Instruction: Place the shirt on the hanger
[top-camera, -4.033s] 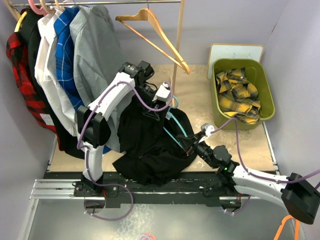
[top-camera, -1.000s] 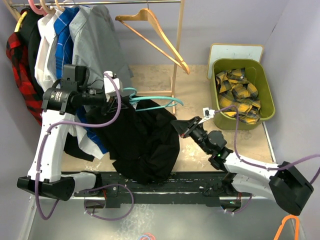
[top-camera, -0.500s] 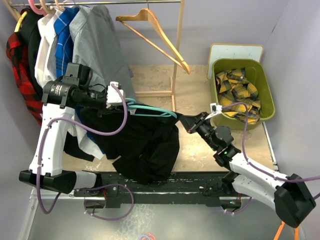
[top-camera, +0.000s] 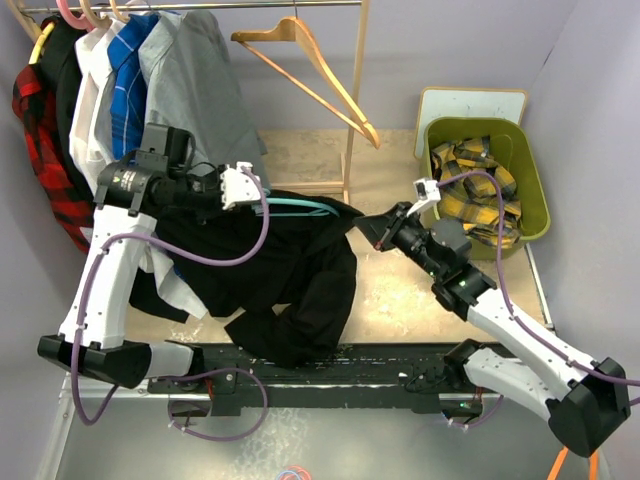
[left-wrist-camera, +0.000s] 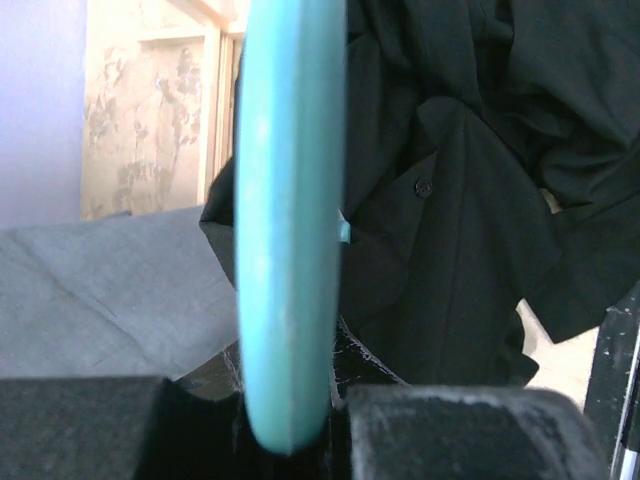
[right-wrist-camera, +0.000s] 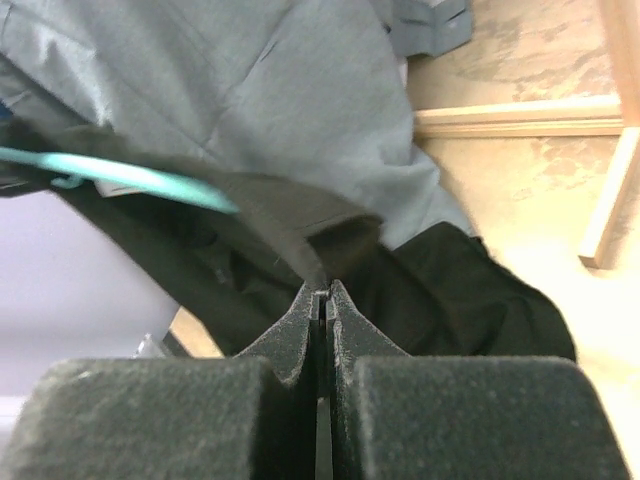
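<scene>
The teal hanger is held up in the air, level, with my left gripper shut on it near the hook end. In the left wrist view its bar stands clamped between my fingers. The black shirt hangs from the hanger and droops toward the table's near edge. My right gripper is shut on a fold of the shirt at the hanger's right end. The right wrist view shows that fold pinched at my gripper, with the hanger running under it.
A clothes rail at the back left carries several garments, a grey shirt nearest. A wooden hanger hangs beside the rack's upright post. A green bin with a yellow plaid garment stands at the right.
My right gripper has risen and moved back, drawing the shirt's fabric over the hanger's right end. The left arm has shifted the hanger left.
</scene>
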